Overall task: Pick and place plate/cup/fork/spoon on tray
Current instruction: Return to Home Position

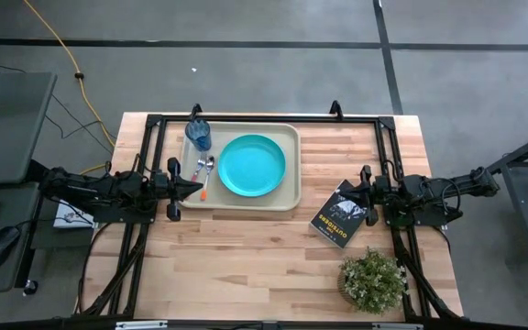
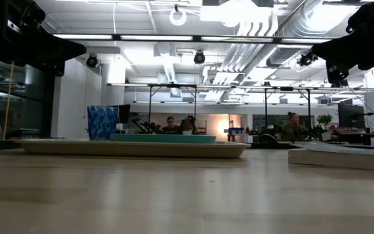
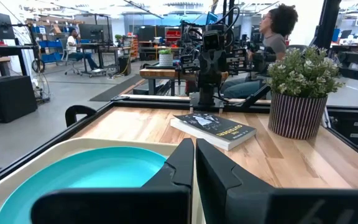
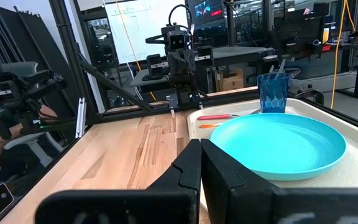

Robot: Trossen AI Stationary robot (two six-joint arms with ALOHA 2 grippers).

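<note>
Though tiny overhead, fork [image 4: 217,116] and spoon [image 4: 209,126] clearer, perhaps touching, from right wrist.

Black jointed arms [image 1: 94,189], tapered matte jaws

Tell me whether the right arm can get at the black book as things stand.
Probably yes. The black book lies flat on the table right by the right gripper, with nothing on it; the potted plant stands apart. The gripper is shut and would have to open first.
</note>
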